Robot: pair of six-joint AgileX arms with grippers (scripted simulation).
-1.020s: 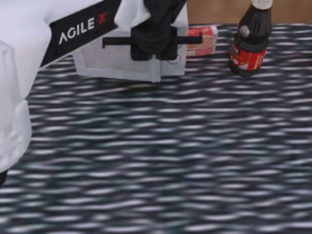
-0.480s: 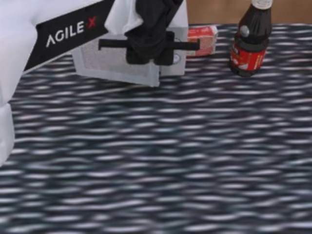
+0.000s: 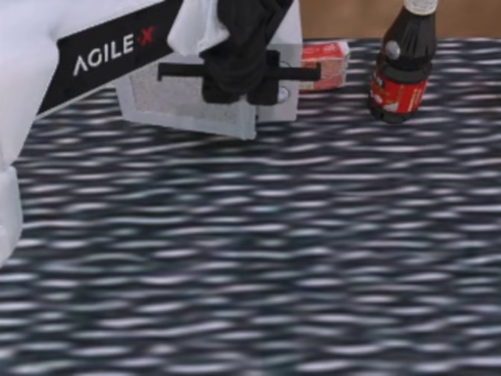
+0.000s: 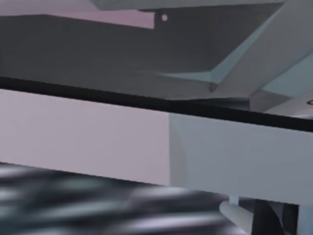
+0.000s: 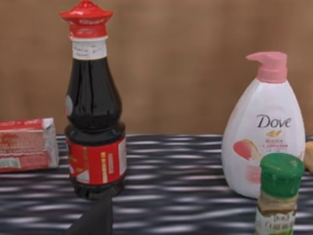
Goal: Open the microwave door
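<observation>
The light grey microwave (image 3: pixel 290 39) stands at the table's back left, its knob panel (image 3: pixel 279 103) on its right. The microwave door (image 3: pixel 178 98), with a speckled mesh window, stands slightly ajar, its right edge swung out toward the front. My left gripper (image 3: pixel 243 84) hangs over the door's right edge, shut on the door's handle. In the left wrist view a pale rod-like handle (image 4: pixel 237 213) lies against a dark finger (image 4: pixel 264 221), under grey microwave panels (image 4: pixel 234 156). My right gripper (image 5: pixel 139 231) is parked out of the top view and open; only one dark finger (image 5: pixel 95 220) shows.
A red-and-white box (image 3: pixel 325 64) lies right of the microwave. A dark sauce bottle (image 3: pixel 403 66) with a red label stands farther right. The right wrist view also shows a Dove pump bottle (image 5: pixel 266 142) and a green-capped jar (image 5: pixel 279 196). Dark striped tablecloth (image 3: pixel 274 251) spreads in front.
One second ago the left arm sat slightly more to the right; it shifted left and the door's free edge came out a little. Nothing has moved over the last half second.
</observation>
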